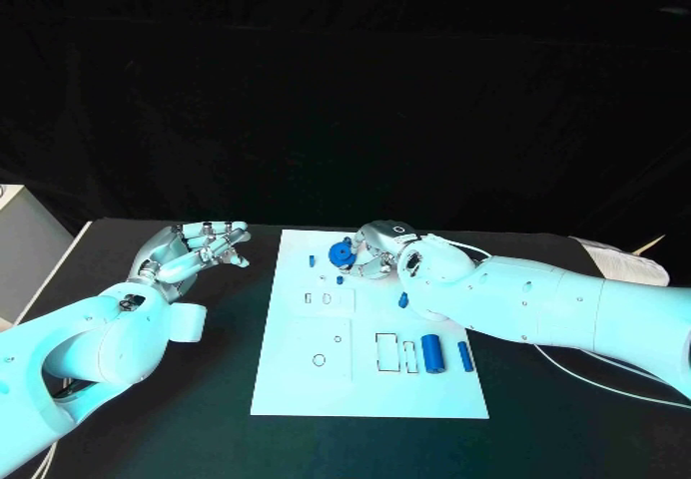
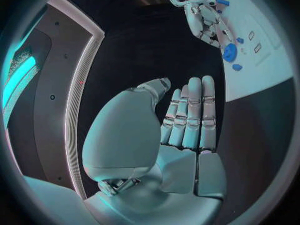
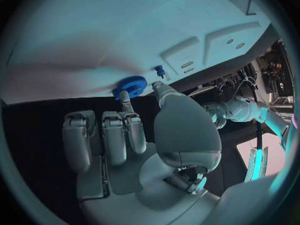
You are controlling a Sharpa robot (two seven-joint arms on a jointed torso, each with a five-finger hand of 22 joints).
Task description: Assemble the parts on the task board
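Step in hand: we judge this to be the seating of the blue gear [image 1: 342, 253] at the far end of the task board [image 1: 289, 384].
Right hand: our right hand [image 1: 380, 249] is at the gear, a fingertip [image 3: 124, 93] and the thumb meeting its toothed rim; we read that as a pinch, with the other fingers curled short of it.
Left hand: our left hand [image 1: 192, 253] hovers over the black table [image 1: 173, 429] beside the board, fingers straight and side by side, holding nothing.
Other parts: a small blue peg [image 1: 312, 259] stands just beside the gear; two blue cylinders [image 1: 432, 353] lie near the board's right edge.
Next move: we expect to need the gear's bore lined up over its post, then a straight press down.
Unclear: we cannot tell whether the gear is already seated.
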